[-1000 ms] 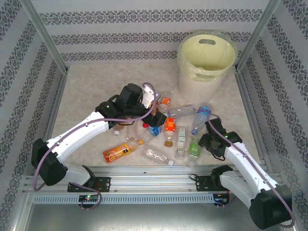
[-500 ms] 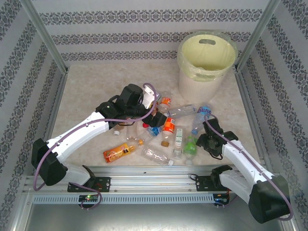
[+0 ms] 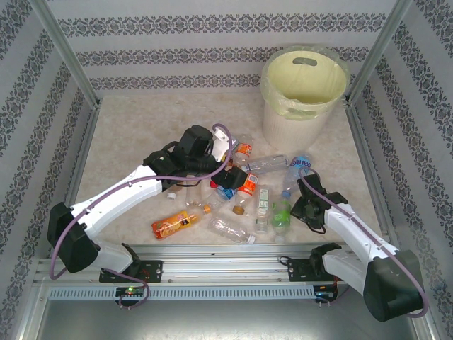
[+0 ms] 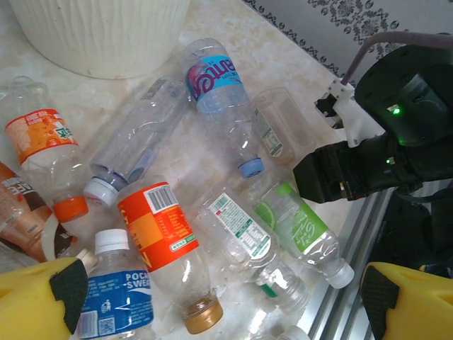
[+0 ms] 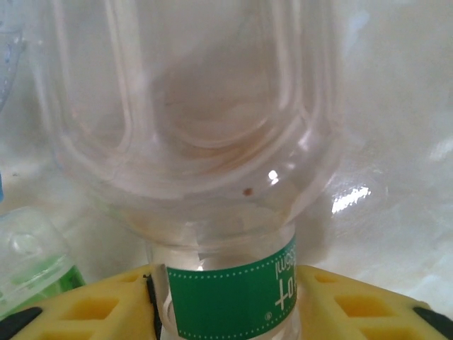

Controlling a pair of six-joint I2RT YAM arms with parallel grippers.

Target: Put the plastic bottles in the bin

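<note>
A: Where are the small clear plastic bottles (image 3: 263, 202) found?

B: They are scattered on their sides over the pale marbled surface (image 3: 141, 127), near its middle. The large round white bin with the yellow-green liner (image 3: 294, 124) is stood upright at the far right corner. Its mouth is left open, presumably so that bottles can be dropped in from above.

A: How is the right hand (image 5: 226, 304) set?

B: It is clamped on a clear ribbed bottle with a dark green band (image 5: 191, 142). The yellow fingers (image 5: 92, 312) are pressed to that band on both sides, probably because the narrower part fits between them. The white writing there is seen upside down and cannot be made out.

A: And the left hand (image 4: 223, 294)?

B: It is held over the pile with its fingers spread wide apart and nothing gripped, a spread judged suited to taking a bottle across its body.

A: What can be read?

B: "POCA" and "SWEA" are read on a blue-labelled white-capped bottle (image 4: 117, 297). A barcode is shown on a bottle with a red-orange label (image 4: 156, 227). The pink script on a bottle with a light blue label (image 4: 212, 78) is turned over and left unread.
</note>
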